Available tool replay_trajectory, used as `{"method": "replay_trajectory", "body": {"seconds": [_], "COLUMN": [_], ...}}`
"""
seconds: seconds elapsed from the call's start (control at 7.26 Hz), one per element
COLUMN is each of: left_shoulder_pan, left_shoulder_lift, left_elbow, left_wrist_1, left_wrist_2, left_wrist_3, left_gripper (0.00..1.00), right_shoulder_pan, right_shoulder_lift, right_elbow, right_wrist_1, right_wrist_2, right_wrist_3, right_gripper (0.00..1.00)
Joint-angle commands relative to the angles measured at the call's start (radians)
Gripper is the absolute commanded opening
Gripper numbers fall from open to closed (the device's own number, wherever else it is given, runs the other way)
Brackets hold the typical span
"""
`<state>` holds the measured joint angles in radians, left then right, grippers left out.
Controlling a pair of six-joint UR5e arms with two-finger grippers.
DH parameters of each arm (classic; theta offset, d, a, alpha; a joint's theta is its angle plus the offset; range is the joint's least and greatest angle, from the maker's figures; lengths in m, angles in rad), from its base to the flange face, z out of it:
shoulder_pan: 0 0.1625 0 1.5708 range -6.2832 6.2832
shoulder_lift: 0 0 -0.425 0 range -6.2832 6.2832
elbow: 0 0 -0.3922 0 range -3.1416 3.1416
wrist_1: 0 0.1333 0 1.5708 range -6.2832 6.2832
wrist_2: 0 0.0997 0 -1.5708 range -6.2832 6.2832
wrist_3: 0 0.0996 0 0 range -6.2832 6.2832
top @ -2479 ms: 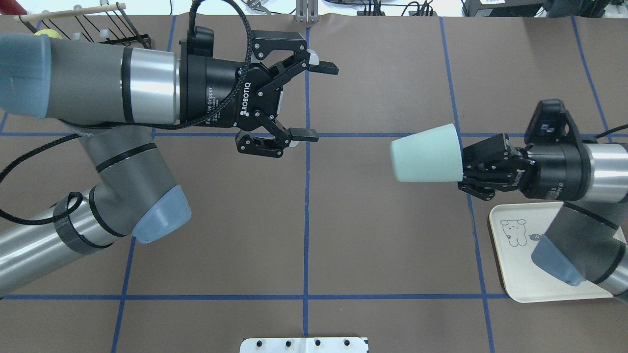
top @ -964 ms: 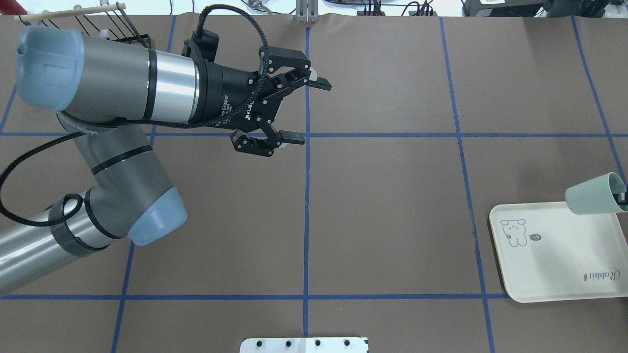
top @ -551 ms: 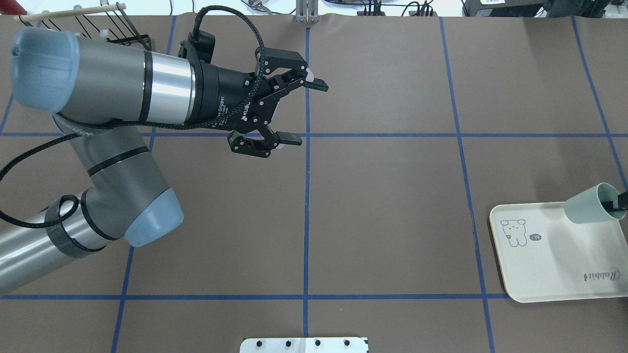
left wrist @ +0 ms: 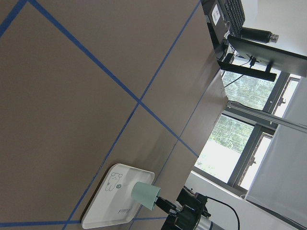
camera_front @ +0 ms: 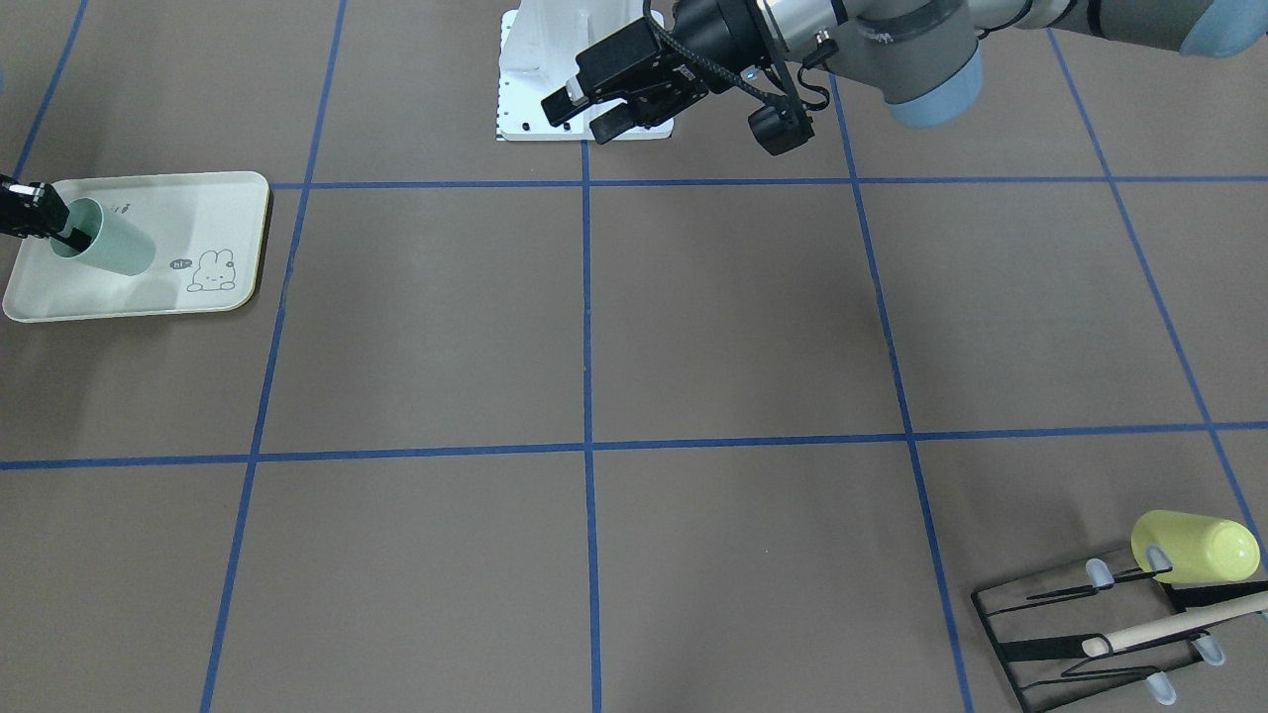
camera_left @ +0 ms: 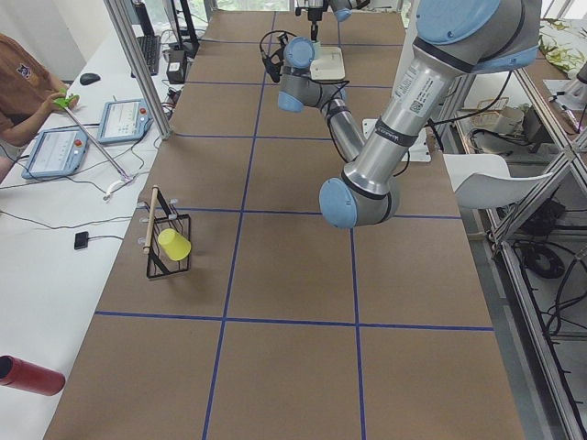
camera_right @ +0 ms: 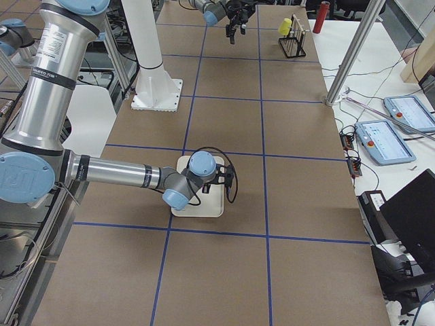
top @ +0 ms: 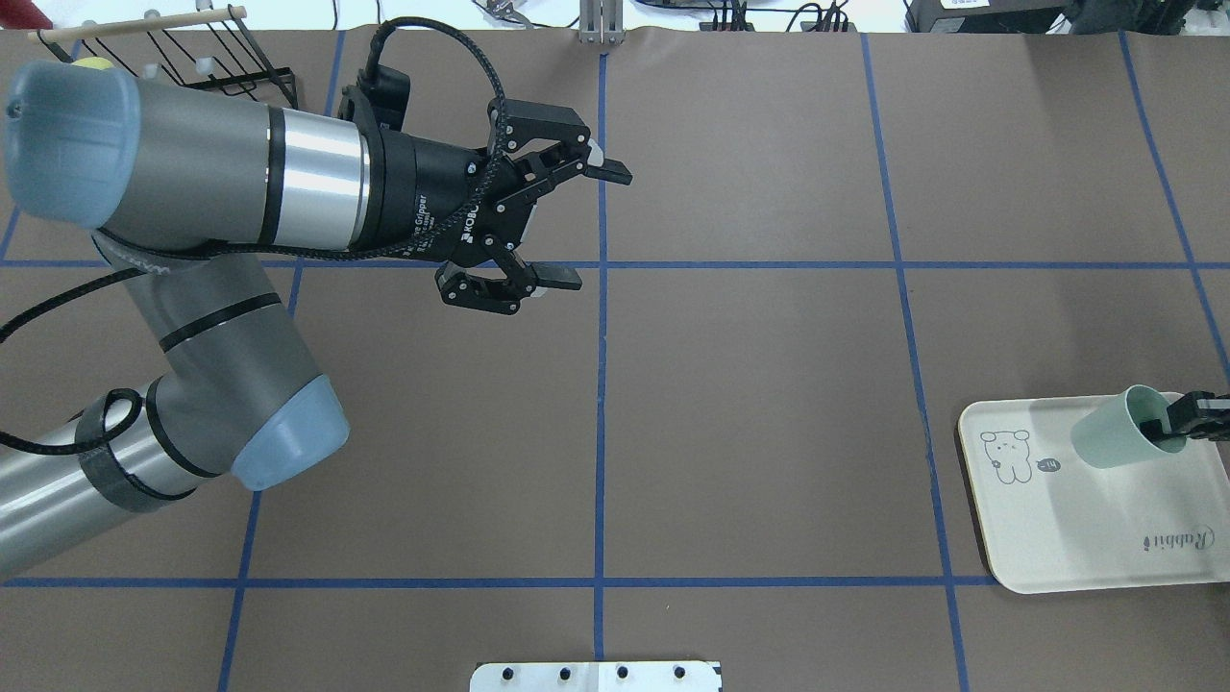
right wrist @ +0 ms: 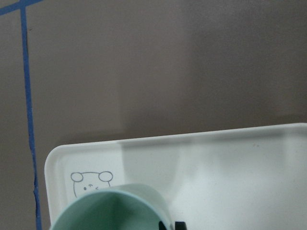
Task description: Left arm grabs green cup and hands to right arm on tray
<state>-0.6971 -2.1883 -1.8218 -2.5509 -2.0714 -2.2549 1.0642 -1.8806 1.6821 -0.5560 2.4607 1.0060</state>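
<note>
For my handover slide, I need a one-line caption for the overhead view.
Right gripper holds the green cup tilted over the tray; left gripper hangs open and empty above the table.

"Rabbit" script is read, upside-down, on the tray (top: 1076, 519); "Gripper" and part of "ROBOTIQ" are seen on the left gripper (top: 596, 229).

The left arm (top: 192, 192) reaches out with its elbow bent low and its wrist held roughly level. The left pincer (top: 598, 229) points sideways, both fingers spread wide with nothing between them. The right arm (camera_right: 122, 174) is sharply bent and reaches down, and the right pincer (top: 1174, 421) is clamped on the rim of the green cup (top: 1110, 442), one finger inside.
</note>
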Motion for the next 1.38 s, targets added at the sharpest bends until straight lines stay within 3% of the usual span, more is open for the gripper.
{"method": "replay_trajectory", "body": {"seconds": [0.0, 0.28, 0.41, 0.55, 0.83, 1.24], "left_shoulder_pan": [0.001, 0.007, 0.007, 0.007, 0.007, 0.005], "left_shoulder_lift": [0.004, 0.002, 0.002, 0.002, 0.002, 0.004], "left_elbow": [-0.005, -0.005, -0.005, -0.005, -0.007, -0.011], "left_wrist_1": [0.000, 0.001, 0.001, 0.001, 0.000, 0.000], "left_wrist_2": [0.001, 0.005, 0.007, 0.007, 0.007, 0.007], "left_wrist_3": [0.000, -0.011, -0.012, -0.012, -0.014, -0.012], "left_gripper": [1.00, 1.00, 1.00, 1.00, 1.00, 1.00], "right_shoulder_pan": [-0.001, -0.006, -0.054, -0.079, -0.096, -0.151], "right_shoulder_lift": [0.003, -0.023, -0.058, -0.072, -0.095, -0.094], "right_elbow": [0.086, 0.143, 0.160, 0.183, 0.237, 0.243], "right_wrist_1": [-0.094, -0.198, -0.231, -0.272, -0.358, -0.377], "right_wrist_2": [-0.049, -0.095, -0.188, -0.216, -0.223, -0.290], "right_wrist_3": [-0.076, -0.194, -0.229, -0.253, -0.317, -0.316], "right_gripper": [0.00, 0.00, 0.00, 0.00, 0.00, 0.00]}}
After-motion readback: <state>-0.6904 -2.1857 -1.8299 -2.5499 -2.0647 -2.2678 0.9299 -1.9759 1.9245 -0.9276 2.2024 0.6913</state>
